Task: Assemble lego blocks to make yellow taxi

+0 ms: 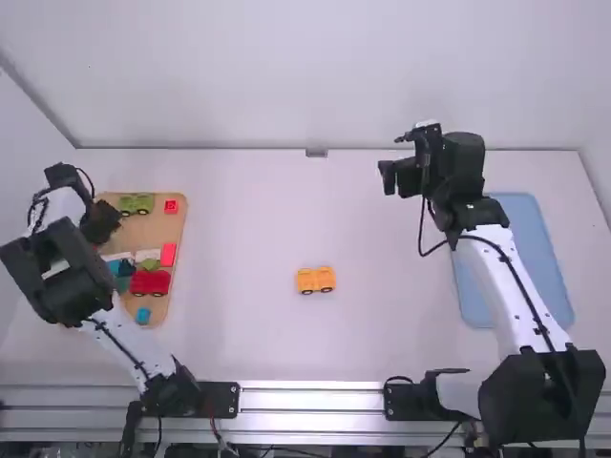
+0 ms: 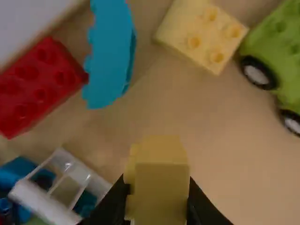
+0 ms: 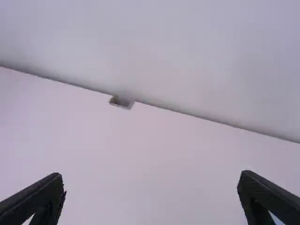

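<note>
A yellow block [image 2: 159,192] is gripped by the left jaws above the wooden tray [image 1: 148,232], the right jaws are spread wide, and the wheeled yellow base [image 1: 315,280] is set well to the block's right, mid-bench [image 1: 258,353].

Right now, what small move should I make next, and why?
I'd probably carry the yellow block toward the orange wheeled piece: the left gripper is shut on the block over the tan tray, while that wheeled piece sits out on the table.
</note>
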Controlling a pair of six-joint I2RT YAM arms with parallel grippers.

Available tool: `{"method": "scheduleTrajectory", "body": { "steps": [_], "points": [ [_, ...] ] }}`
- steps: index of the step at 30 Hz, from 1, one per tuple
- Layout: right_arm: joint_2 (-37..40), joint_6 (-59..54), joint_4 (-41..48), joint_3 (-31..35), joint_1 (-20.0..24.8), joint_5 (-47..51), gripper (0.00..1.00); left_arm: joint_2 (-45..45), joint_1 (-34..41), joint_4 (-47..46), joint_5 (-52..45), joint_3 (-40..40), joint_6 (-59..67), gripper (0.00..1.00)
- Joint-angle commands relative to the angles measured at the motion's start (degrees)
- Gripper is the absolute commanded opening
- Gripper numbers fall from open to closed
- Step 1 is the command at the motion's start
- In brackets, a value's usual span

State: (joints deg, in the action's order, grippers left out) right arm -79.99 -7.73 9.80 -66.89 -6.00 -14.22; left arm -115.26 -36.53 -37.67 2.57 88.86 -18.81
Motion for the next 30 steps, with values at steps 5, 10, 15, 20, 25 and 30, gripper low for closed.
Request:
{"method": "scheduleTrajectory", "body": {
  "steps": [5, 10, 15, 20, 25, 30],
  "points": [
    [-0.7, 0.4, -2.1, -1.7, -0.1, -12.8, 0.99, 17.9, 3.8, 5.6, -0.7, -10.0, 5.3, 0.02],
    [-3.2, 0.5, -6.5, -1.7, -0.2, -19.2, 0.98, 32.6, 10.3, 18.1, -11.9, -24.8, 20.7, 0.02],
    [-8.0, 8.2, -12.7, -1.7, -1.6, -24.9, 0.99, 42.8, 19.7, 22.5, -18.6, -33.6, 33.1, 0.02],
    [-12.9, 12.9, -16.5, -1.7, -3.1, -34.9, 0.98, 46.3, 31.8, 22.5, -18.2, -36.0, 43.0, 0.02],
    [-18.3, 18.6, -19.0, -1.7, -4.5, -45.0, 0.99, 45.9, 42.1, 23.8, -18.2, -36.1, 50.1, 0.02],
    [-22.0, 21.4, -18.2, -2.6, -5.6, -49.2, 0.86, 43.9, 48.1, 26.3, -18.1, -36.1, 51.7, 0.02]
  ]
}}
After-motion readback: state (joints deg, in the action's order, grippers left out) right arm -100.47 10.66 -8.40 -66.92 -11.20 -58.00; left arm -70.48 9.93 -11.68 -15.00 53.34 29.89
